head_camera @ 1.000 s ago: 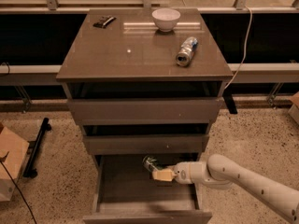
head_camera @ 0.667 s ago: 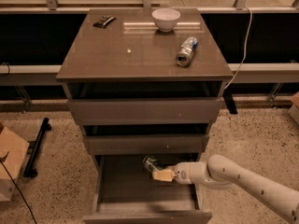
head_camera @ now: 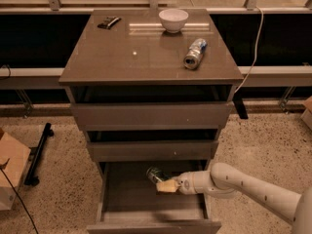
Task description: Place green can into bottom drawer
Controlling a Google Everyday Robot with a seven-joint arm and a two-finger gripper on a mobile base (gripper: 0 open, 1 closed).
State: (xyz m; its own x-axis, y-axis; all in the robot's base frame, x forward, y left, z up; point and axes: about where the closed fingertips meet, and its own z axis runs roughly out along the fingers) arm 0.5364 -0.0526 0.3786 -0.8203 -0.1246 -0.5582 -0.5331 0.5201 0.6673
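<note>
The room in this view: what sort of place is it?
Likely a lab or office test area, not a home: a speckled floor, a loose cable hanging beside the drawer cabinet, and a robot arm whose gripper holds the green can inside the open bottom drawer.

White bowl (head_camera: 173, 18), silver-and-blue can (head_camera: 195, 53) lying on cabinet top (head_camera: 126, 57)

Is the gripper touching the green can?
Touching. The camera view shows the gripper shut on the green can, with no gap, inside the open bottom drawer.
</note>
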